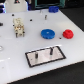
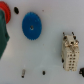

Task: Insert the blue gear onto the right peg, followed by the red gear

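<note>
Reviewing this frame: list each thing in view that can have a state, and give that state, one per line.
blue gear: flat on the table, not on any peg, not gripped.
red gear: flat on the table beside the blue gear, apart from it, not gripped.
right peg: upright on the plate, bare.
other peg: upright, bare.
plate: flat on the table, carrying only the two pegs.
gripper: standing clear of both gears, holding nothing; jaw opening too blurred to tell.
</note>
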{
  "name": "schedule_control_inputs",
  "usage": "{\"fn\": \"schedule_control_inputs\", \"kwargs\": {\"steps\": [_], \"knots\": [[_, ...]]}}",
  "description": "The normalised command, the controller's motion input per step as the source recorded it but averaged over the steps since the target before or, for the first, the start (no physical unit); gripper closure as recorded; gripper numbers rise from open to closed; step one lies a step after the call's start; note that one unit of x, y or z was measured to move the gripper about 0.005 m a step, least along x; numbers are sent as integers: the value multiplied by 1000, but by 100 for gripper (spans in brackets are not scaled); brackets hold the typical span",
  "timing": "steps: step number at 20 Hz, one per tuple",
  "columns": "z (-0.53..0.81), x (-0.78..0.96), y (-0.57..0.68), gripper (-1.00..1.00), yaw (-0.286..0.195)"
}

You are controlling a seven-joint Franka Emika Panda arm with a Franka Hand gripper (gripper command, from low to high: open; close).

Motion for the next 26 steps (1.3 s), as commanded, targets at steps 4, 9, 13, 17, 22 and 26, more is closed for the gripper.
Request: {"fn": "schedule_control_inputs", "kwargs": {"steps": [4,9,13,17,22,26], "knots": [[-195,-354,645,-100,0],[-300,-323,529,-100,0],[-482,-271,341,-100,0],[-558,-244,202,-100,0],[-559,-181,69,-100,0],[-521,-176,22,-100,0]]}}
